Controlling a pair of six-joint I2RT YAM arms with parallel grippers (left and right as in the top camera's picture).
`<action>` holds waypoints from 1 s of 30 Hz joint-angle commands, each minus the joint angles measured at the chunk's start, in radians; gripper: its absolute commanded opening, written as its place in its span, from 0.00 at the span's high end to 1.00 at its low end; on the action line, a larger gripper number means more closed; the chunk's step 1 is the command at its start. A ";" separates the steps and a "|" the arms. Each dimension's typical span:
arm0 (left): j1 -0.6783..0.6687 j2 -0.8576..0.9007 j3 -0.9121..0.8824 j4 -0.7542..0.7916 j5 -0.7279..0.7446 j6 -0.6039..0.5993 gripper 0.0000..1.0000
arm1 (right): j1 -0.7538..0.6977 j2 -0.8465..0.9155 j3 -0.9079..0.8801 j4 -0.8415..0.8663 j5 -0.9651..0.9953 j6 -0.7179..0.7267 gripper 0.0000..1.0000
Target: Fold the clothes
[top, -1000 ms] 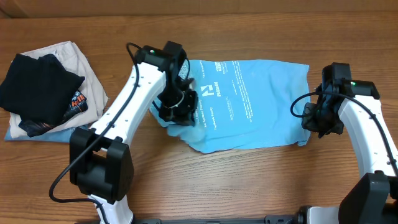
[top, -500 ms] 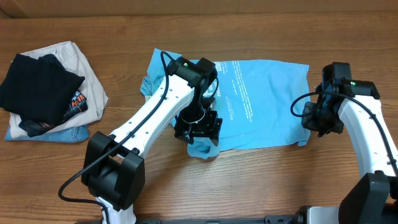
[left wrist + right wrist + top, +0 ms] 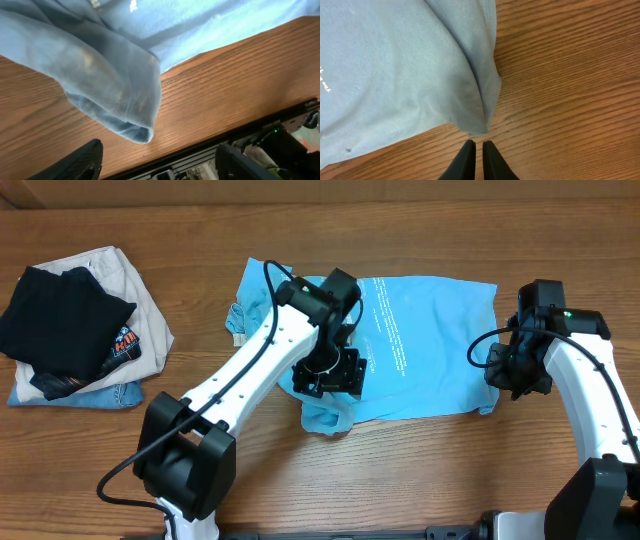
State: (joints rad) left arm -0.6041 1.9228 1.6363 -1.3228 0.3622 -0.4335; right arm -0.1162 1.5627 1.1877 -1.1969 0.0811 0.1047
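The clothes, a sky-blue T-shirt (image 3: 430, 340) with white lettering, lie spread across the middle and right of the table. Its front left part is bunched into a rumpled fold (image 3: 325, 418). My left gripper (image 3: 330, 375) hovers over that bunch. In the left wrist view the gripper (image 3: 160, 167) is open with nothing between its fingers, and the fold (image 3: 125, 100) hangs just beyond them. My right gripper (image 3: 517, 375) sits at the shirt's right edge. In the right wrist view it (image 3: 476, 150) is shut on nothing, its tips over bare wood just short of the shirt's corner (image 3: 480, 122).
A black garment with an orange graphic (image 3: 65, 320) lies on a beige one (image 3: 140, 300) at the far left. A black rail (image 3: 280, 127) runs along the table's front edge, close to the left gripper.
The left gripper carried the shirt's left part rightward and toward the front, then opened and let it drop in a bunch. The right arm has stayed put.
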 commanded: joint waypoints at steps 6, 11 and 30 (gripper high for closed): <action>-0.021 0.003 -0.193 0.124 -0.002 -0.080 0.76 | 0.003 -0.005 -0.003 -0.005 -0.045 0.005 0.87; 0.055 0.003 -0.150 0.120 -0.123 -0.074 0.96 | 0.003 -0.005 -0.003 -0.036 -0.050 0.045 0.85; 0.605 0.003 0.049 0.019 -0.208 -0.076 0.96 | 0.004 -0.002 -0.080 -0.021 -0.195 0.057 0.79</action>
State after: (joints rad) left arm -0.0036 1.9266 1.6855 -1.3102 0.1635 -0.4992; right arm -0.1162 1.5627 1.1603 -1.2346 -0.0643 0.1566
